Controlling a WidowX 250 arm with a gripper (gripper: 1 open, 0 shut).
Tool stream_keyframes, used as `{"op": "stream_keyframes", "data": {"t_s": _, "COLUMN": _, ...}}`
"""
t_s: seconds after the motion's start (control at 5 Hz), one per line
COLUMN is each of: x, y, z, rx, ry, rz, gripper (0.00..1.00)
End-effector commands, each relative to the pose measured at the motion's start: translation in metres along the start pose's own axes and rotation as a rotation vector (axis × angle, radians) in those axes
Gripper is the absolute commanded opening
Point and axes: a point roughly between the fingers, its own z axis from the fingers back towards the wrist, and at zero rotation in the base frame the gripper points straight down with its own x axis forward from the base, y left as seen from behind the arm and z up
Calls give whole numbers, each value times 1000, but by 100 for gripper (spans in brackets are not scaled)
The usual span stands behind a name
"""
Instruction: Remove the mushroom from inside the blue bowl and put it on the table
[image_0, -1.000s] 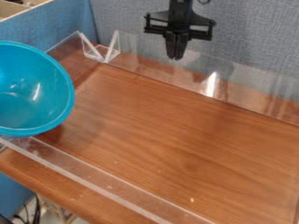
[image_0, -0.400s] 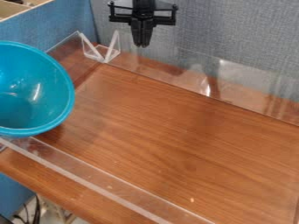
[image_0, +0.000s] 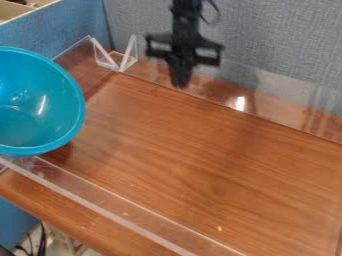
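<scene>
mushroom not visible; judged hidden inside blue bowl (image_0: 38, 100), or absent. bowl tilted at left table (image_0: 214, 160) edge, mouth facing up and right, well left of and below pincer (image_0: 179, 78). pincer clenched, empty, pointing straight down over far table edge near acrylic wall (image_0: 287, 92). reach leftward needed.

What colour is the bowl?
Turquoise blue, glossy inside; the bowl shows in the only camera view.
</scene>
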Motion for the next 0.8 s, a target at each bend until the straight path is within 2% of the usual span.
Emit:
{"op": "stream_keyframes", "data": {"t_s": 0.0, "x": -14, "y": -21, "z": 28, "rx": -38, "ry": -72, "rz": -84, "gripper": 0}}
{"op": "stream_keyframes", "data": {"t_s": 0.2, "x": -27, "y": -36, "z": 33, "rx": -59, "ry": -77, "rz": -162, "gripper": 0}}
{"op": "stream_keyframes", "data": {"t_s": 0.6, "x": -40, "y": -40, "z": 33, "rx": -81, "ry": -73, "rz": -220, "gripper": 0}}
